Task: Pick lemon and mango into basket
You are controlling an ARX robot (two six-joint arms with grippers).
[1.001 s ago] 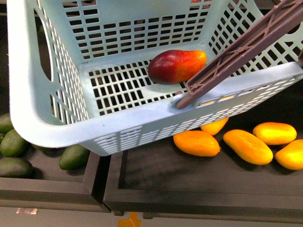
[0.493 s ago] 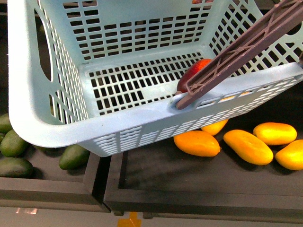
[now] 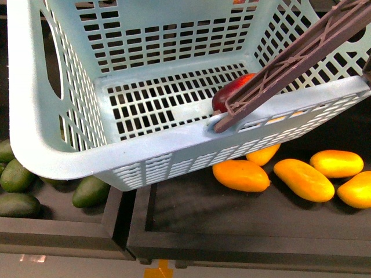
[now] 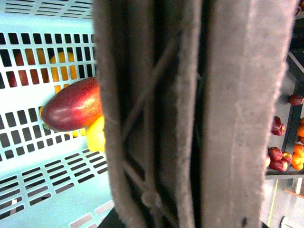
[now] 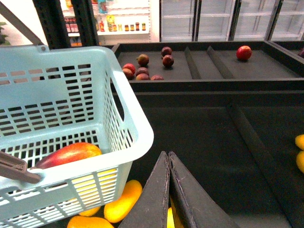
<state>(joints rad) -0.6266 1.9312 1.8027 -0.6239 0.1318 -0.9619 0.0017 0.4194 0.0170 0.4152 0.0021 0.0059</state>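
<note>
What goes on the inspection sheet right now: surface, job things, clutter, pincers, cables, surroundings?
Surface: dark display trays below the basket, holding loose fruit.
Job's things: basket tilted above the trays. The mango lies inside against the near wall, partly behind the brown handle. A yellow fruit touches the mango in the left wrist view; cannot tell if it is the lemon.
Clutter: orange-yellow fruits in one tray, dark green fruits in the next.
Grippers: right pincer shut, empty, beside the basket. Left pincer not in view; the handle fills its camera.
Cables: nothing seen.
Surroundings: farther bins with red fruits and glass-door fridges.
</note>
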